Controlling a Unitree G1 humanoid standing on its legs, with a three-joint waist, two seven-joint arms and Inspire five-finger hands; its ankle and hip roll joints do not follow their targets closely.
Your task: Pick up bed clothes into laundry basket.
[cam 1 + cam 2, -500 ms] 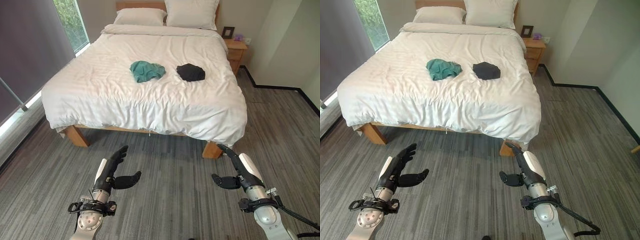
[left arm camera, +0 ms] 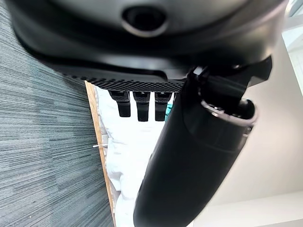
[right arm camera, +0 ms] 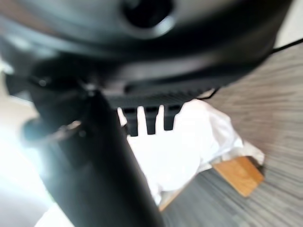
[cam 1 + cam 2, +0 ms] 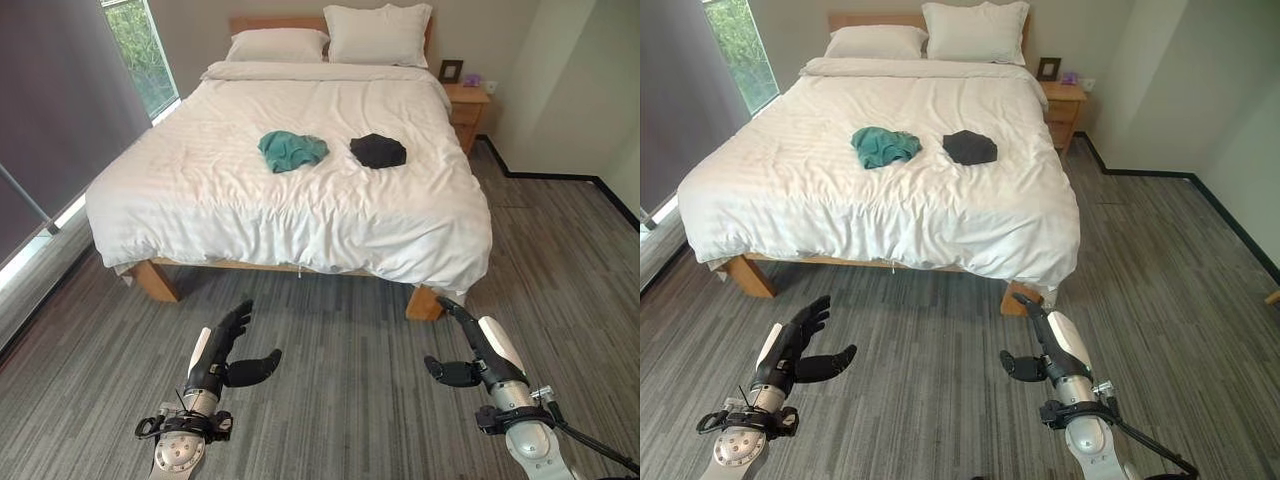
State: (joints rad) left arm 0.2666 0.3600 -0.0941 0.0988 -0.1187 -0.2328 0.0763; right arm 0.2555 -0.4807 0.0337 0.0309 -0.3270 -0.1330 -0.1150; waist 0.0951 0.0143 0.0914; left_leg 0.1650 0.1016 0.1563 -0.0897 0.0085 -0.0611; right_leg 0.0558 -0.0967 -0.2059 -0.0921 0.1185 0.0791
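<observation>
My left hand (image 4: 222, 350) and right hand (image 4: 478, 348) empty with fingers straight, teal garment (image 4: 291, 150) and black garment (image 4: 378, 150) crumpled side by side on the bed (image 4: 250, 215) far beyond my fingertips, no writing legible

Bed ahead, 2 garments on top, both hands low in front.

The bed (image 4: 300, 190) stands across the floor (image 4: 340, 370) from the robot, with 2 pillows (image 4: 330, 35) at its far end and a nightstand (image 4: 468, 105) just beside its far right corner. On the duvet, the left garment (image 4: 292, 150) lies near the right garment (image 4: 378, 150), apart. The left hand (image 4: 225, 350) and right hand (image 4: 470, 350) hover over the floor short of the bed, fingers straight, holding nothing.
</observation>
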